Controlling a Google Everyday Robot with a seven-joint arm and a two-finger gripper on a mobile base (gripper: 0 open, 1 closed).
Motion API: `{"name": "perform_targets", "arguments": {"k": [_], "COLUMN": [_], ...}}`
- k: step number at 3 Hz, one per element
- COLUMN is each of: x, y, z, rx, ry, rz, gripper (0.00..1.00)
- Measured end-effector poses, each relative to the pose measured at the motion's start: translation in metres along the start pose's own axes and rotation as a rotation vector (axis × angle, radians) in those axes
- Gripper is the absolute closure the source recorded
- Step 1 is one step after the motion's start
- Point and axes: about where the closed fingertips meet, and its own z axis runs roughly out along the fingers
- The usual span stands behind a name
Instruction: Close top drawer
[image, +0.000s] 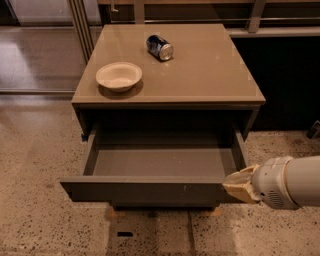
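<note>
The top drawer (150, 191) of the brown cabinet is pulled far out and its box is empty. Its flat dark front faces me, with small white scratches right of centre. My gripper (239, 185) comes in from the right on a white arm. Its tan tip sits at the drawer's front right corner, close to or touching the front panel.
On the cabinet top (210, 75) stand a cream bowl (119, 76) at the left and a blue can (160, 47) lying on its side at the back. A speckled floor (40, 150) surrounds the cabinet. A dark wall and rail run behind it on the right.
</note>
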Motion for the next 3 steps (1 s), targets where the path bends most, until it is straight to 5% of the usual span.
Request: {"name": "perform_targets", "arguments": {"k": [3], "x": [0.060], "y": [0.001], "z": [0.075], "rx": [-0.031], "ry": [0.017], "rz": [0.233], "gripper": [1.00]}}
